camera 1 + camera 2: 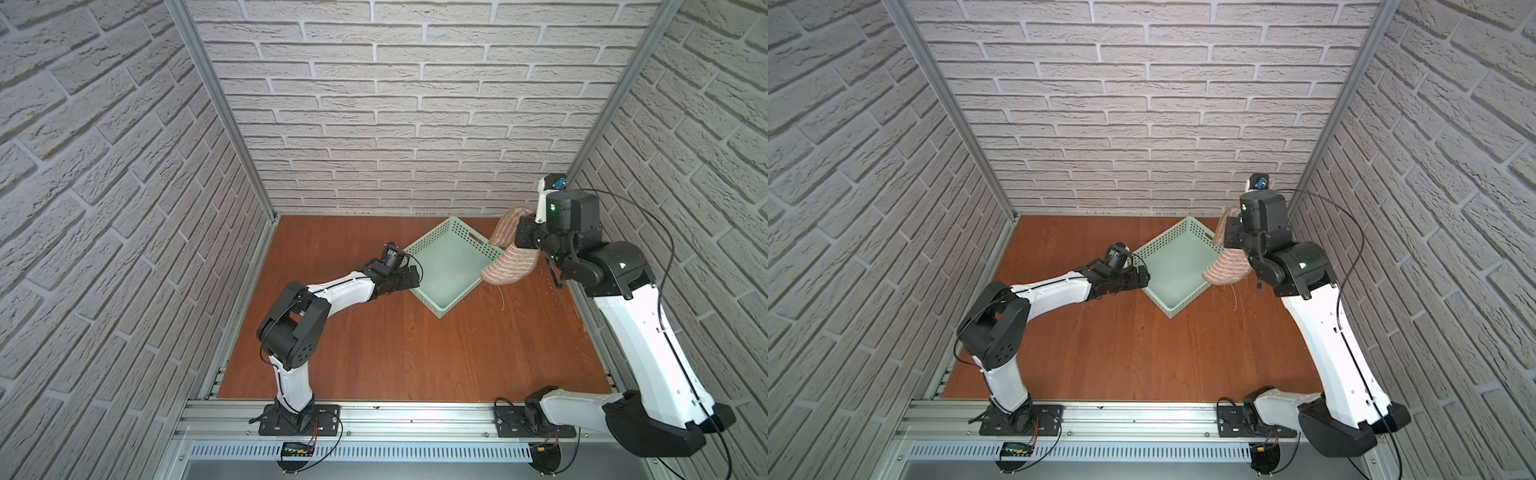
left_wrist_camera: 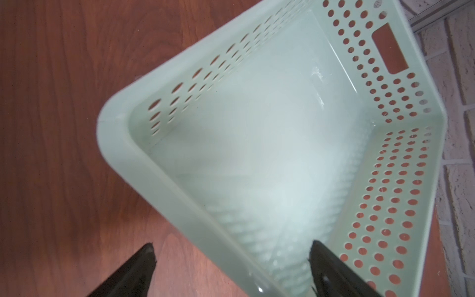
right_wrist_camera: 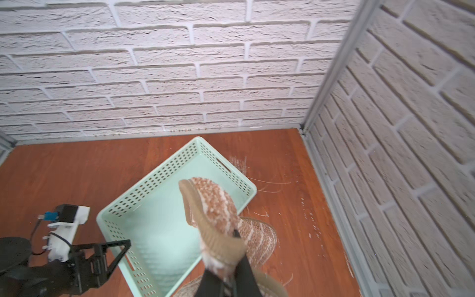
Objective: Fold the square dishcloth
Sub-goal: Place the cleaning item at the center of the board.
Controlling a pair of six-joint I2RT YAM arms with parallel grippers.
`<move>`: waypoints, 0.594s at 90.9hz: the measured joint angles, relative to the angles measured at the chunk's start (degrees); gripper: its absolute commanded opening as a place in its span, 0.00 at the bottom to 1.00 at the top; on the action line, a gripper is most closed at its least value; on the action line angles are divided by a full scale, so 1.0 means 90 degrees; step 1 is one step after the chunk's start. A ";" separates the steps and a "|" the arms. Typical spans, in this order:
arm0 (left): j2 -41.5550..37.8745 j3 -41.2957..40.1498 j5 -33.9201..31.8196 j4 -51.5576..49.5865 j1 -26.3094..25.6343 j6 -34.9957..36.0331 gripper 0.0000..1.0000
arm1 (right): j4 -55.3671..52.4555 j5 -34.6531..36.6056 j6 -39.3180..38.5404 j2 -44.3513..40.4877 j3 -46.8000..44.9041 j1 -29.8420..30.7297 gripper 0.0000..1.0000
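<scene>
Left gripper [image 1: 411, 277]: jaws spread wide, empty, straddling one wall of the green basket [image 1: 426, 304].
Square dishcloth [image 1: 509, 270]: airborne, bunched, hanging above the basket's right-hand rim, across the basket from the left jaws.
Right gripper [image 1: 519, 239]: clamped on the cloth's upper fold — plainly the nearer arm.
Long axis: running downward from the pinch.

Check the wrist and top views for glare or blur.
Left wrist: glare washes out the basket floor, near wall blurred. Right wrist: dishcloth by the lens is soft, basket behind sharper. Both top views: sharp, evenly lit.
</scene>
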 measured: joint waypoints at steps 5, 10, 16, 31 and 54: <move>0.0010 0.0056 -0.0007 -0.0092 0.0039 -0.0007 0.94 | -0.0138 0.0155 0.0090 -0.0177 -0.0299 0.0000 0.03; 0.0032 0.0138 -0.0002 -0.0112 0.0107 -0.0010 0.94 | -0.0294 0.0192 0.0180 -0.0279 -0.0607 0.0000 0.03; 0.0119 0.0304 0.0044 -0.0129 0.0243 -0.0010 0.93 | -0.0359 0.0124 0.0291 -0.0321 -0.0962 0.0000 0.03; 0.0442 0.0763 0.0240 -0.0090 0.0573 -0.0012 0.94 | -0.0330 -0.0680 0.0505 -0.0330 -0.1761 0.0007 0.03; 0.0323 0.0940 0.0452 -0.0136 0.0896 -0.0075 0.98 | -0.0143 -0.2193 0.0653 -0.0257 -0.2016 0.0930 0.03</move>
